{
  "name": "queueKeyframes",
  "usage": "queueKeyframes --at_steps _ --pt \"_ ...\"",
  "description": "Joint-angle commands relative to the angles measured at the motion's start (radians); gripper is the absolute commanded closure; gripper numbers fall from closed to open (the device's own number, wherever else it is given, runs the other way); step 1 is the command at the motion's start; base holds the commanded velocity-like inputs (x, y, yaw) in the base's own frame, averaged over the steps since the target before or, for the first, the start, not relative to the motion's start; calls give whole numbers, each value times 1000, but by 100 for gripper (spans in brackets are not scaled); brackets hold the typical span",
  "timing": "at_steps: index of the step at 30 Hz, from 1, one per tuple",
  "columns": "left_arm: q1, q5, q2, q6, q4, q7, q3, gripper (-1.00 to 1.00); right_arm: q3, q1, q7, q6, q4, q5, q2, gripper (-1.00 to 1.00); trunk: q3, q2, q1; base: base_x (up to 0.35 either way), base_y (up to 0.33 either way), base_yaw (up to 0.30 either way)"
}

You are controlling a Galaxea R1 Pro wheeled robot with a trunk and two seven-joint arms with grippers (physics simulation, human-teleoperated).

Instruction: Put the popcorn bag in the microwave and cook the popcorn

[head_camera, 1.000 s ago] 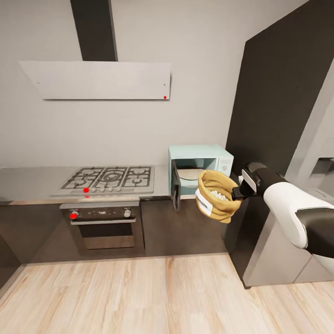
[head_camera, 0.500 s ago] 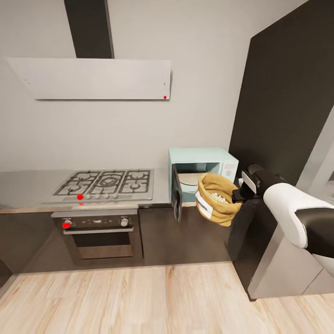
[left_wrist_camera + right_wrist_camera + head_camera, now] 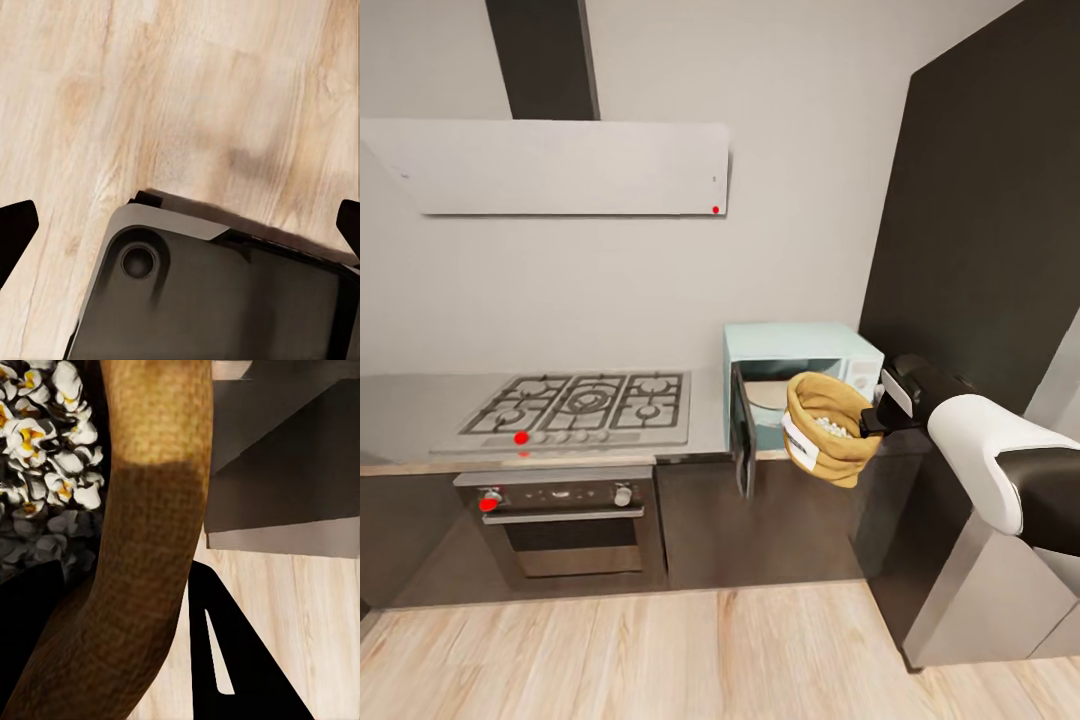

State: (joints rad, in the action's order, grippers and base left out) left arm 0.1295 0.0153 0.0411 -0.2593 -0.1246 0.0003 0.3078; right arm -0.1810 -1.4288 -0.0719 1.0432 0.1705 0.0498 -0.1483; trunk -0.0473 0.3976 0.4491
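Tan popcorn bag [image 3: 826, 427] hangs in air before open microwave [image 3: 800, 372], rolled rim clamped by right gripper [image 3: 870, 419]; white popcorn [image 3: 45, 431] inside. Left gripper [image 3: 180, 225] fingers spread over wood floor [image 3: 202, 97].

The microwave [image 3: 800, 375] stood with its door [image 3: 740, 430] swung out edge-on toward the room, leaving the cavity mouth open. The popcorn bag [image 3: 825, 428], clamped at its rim in the right gripper [image 3: 872, 418], hung right in front of that opening and blocked most of it. A tall dark panel [image 3: 970, 250] walled off the side just beside the microwave (little room there). Over the hob [image 3: 580, 405] the countertop [image 3: 410, 400] lay open, with the hood [image 3: 560, 165] well above it.
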Motion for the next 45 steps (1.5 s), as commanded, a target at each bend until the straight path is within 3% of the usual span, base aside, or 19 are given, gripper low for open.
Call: queueKeyframes --at_steps 1,12,23,45 --pt "0 2 0 -3 0 1 2 -100 -5 -1 -8 4 1 5 0 100 -2 2 1 112 0 0" --pt "-1 2 0 -3 0 0 2 -100 -3 -1 -10 4 3 4 -1 100 -2 2 1 22 0 0" --pt "0 2 0 -3 0 0 2 -100 -5 -1 -9 4 1 6 0 100 -2 2 1 281 0 0" --pt "-2 0 3 -3 1 1 1 -100 -4 1 -9 4 -8 8 2 100 -2 2 1 6 0 0"
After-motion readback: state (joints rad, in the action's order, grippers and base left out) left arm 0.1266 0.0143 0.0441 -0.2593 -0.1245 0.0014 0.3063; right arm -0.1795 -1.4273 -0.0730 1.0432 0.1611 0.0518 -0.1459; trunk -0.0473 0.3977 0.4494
